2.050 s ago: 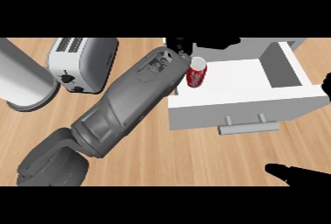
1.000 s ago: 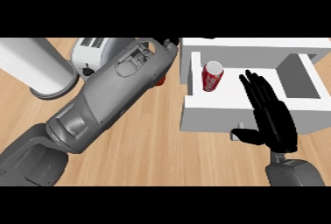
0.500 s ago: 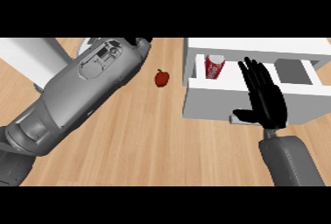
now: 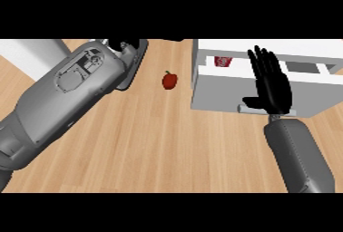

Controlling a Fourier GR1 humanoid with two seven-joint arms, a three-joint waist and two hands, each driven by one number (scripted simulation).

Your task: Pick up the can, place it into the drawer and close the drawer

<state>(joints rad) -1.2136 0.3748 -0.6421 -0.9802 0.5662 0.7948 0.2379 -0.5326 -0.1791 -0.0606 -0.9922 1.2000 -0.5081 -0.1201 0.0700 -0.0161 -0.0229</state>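
Flat and released, the black right hand (image 4: 271, 86) lay over the front of the white open drawer (image 4: 214, 93), grasping nothing. Inside stood the small red-and-white can (image 4: 222, 61), upright, its long axis vertical: probably light, stiff and smooth-sided, best held round its middle. Only dark fingers of the left hand (image 4: 126, 45) showed above the light wooden tabletop (image 4: 161, 145); I cannot tell their state.

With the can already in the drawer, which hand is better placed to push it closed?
Right. The right hand, fingers straight, lies over the drawer front by its handle, with the can inside. The left hand is raised at my view's top edge, its fingertips just left of the drawer.
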